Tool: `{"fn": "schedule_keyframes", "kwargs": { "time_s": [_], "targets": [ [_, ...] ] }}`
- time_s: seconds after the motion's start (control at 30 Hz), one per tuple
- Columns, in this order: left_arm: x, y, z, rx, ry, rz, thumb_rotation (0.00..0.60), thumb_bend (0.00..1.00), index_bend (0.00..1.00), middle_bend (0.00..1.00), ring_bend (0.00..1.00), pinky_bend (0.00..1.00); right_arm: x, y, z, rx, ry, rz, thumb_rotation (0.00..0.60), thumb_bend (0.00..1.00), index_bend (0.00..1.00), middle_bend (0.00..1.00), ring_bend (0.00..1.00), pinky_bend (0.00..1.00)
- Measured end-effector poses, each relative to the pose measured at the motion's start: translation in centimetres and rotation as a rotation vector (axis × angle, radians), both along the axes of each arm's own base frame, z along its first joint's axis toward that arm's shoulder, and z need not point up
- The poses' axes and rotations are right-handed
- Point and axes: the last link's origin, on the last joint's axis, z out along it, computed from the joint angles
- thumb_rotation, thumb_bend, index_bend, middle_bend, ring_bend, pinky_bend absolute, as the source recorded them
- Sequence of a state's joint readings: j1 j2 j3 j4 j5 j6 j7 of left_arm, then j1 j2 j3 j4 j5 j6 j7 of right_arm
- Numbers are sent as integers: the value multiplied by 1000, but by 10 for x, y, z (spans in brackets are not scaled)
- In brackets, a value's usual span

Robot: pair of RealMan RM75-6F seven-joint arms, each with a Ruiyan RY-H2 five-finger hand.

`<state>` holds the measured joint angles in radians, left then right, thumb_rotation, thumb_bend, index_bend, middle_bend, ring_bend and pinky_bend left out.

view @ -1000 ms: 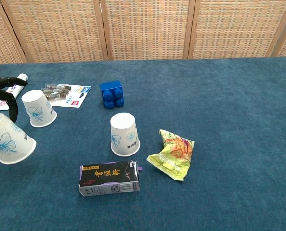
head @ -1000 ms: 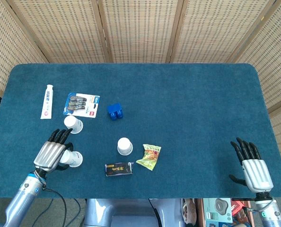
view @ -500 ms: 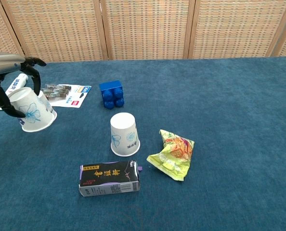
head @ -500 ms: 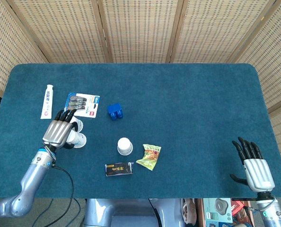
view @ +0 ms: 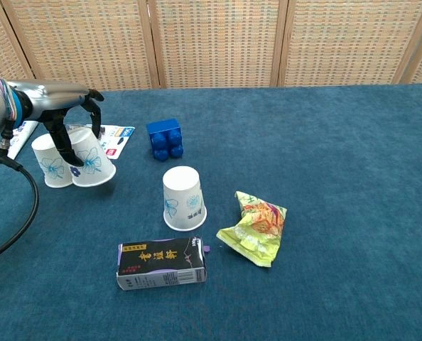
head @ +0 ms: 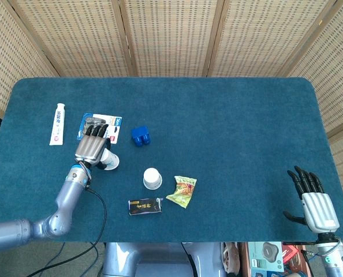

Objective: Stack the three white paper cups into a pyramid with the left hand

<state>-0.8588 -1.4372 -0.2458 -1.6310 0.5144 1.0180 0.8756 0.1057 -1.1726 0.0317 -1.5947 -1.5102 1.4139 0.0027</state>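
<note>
Wicker screens are standing behind the blue felt table [view: 353, 142] w/ me working at its left side. My left hand [head: 94, 146] is wrapping its dark fingers [view: 63, 145] around an upside-down white paper cup [view: 92, 158], holding it tilted, rim low, right beside a second cup [view: 49, 160] standing inverted; the two look to be touching or nearly so in the chest view. Third cup [view: 183, 198] is sitting well apart toward the middle, btwn the blue block [view: 165, 138] and the black carton [view: 161, 263], w/ a snack packet [view: 256, 225] to its right. Battery blister pack [head: 101, 126] and toothpaste tube [head: 56, 123] are lying behind my hand.

To do this step well, I'm judging: level the held cup so the rim lands flat, set it snug against its neighbour w/o knocking it, then ease the fingers off straight up. Base pair needs to be close enough for the top cup to bridge.

Vs half a sec ago: I'm now carrying the cup further right, past the standing cup, which was then partly hidden behind it. My right hand [head: 314, 202] is idling at the near right edge, fingers spread, holding nothing, and sits a bit further right in the head view.
</note>
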Motion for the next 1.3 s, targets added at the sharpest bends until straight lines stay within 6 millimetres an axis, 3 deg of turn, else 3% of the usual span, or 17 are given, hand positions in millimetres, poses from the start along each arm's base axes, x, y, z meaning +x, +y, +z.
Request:
{"fn": "schedule_keyframes", "kwargs": {
  "time_s": [0.9, 1.3],
  "targets": [
    [-1, 27, -15, 21, 48, 45, 600, 164, 457, 0, 0, 0, -6, -4, -2, 12, -2, -24, 600, 0, 0, 0, 0, 0],
    [-6, 26, -24, 3, 77, 55, 600, 163, 170, 0, 0, 0, -6, -5, -1, -1, -7, -19, 600, 0, 0, 0, 0, 0]
  ]
}}
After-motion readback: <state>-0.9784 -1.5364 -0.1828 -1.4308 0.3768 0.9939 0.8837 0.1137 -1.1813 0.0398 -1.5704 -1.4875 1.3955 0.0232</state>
